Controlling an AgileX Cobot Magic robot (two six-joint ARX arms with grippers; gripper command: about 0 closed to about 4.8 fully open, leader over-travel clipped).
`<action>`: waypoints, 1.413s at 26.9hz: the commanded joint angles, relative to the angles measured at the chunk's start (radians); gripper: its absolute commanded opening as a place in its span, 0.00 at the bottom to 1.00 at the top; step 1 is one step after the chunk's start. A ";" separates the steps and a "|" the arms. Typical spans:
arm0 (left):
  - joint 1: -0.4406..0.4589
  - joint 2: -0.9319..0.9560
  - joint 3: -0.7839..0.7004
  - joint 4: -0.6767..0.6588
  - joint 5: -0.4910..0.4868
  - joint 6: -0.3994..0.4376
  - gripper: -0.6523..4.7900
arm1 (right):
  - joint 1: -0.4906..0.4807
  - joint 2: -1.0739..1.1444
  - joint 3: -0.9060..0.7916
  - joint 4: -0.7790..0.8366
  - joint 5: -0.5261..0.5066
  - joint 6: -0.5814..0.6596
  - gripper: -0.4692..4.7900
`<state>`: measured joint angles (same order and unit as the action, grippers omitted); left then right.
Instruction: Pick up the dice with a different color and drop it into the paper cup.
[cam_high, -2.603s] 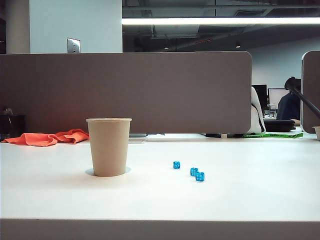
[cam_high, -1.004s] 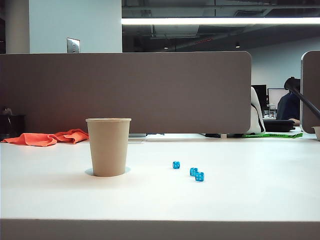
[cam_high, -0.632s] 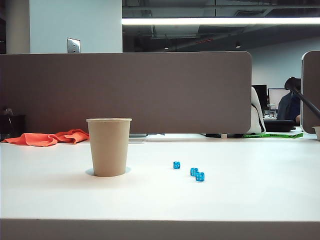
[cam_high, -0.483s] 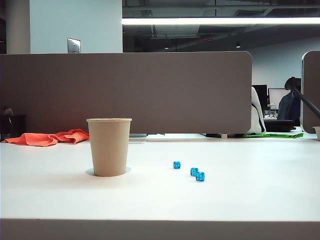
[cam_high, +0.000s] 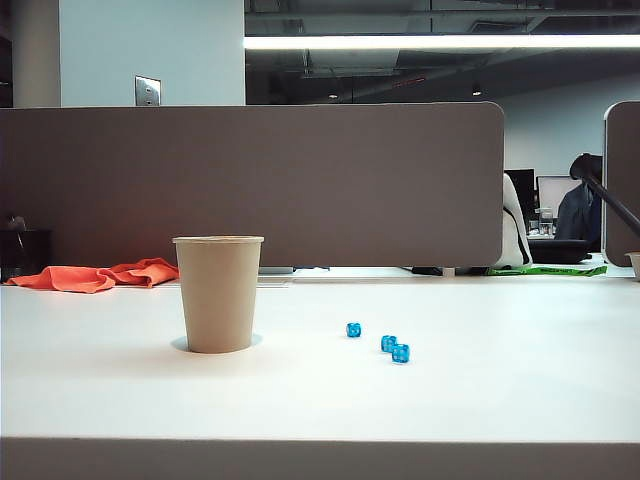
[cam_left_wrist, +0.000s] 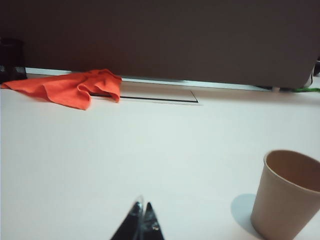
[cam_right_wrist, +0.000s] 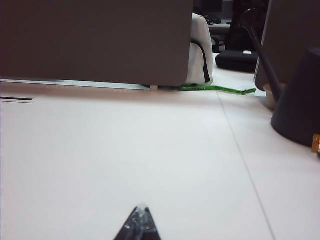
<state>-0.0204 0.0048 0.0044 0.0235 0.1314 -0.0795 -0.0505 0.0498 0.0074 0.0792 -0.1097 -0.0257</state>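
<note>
Comparing with earlier: nothing on the table (cam_high: 500, 400) has moved.
Cup: paper cup (cam_high: 218, 294) unmoved, left.
Dice: three blue dice (cam_high: 388, 343), right; no red die visible.
Left gripper (cam_left_wrist: 141, 220): tips together, empty.
Right gripper (cam_right_wrist: 140, 220): tips together, empty.

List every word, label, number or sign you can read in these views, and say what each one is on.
No readable text in any view.
Paper cup: plain, no print.
Three blue dice: white pips show, too small to count.
Green strip by the divider: any marking too small to read.
Wall plate: blank.
Left pincer and right pincer, both shut, low over the table: no labels visible.
</note>
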 joint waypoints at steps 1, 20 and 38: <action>0.001 0.000 0.003 0.020 0.002 0.027 0.11 | 0.000 0.000 -0.002 0.054 -0.004 -0.033 0.09; 0.001 0.000 0.003 0.016 -0.148 0.132 0.11 | 0.000 0.000 -0.002 0.023 0.118 -0.080 0.09; 0.001 0.000 0.003 0.015 -0.085 0.124 0.11 | 0.000 0.000 -0.002 -0.001 0.081 0.056 0.09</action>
<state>-0.0200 0.0044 0.0048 0.0261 0.0418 0.0502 -0.0505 0.0498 0.0074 0.0681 -0.0261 0.0284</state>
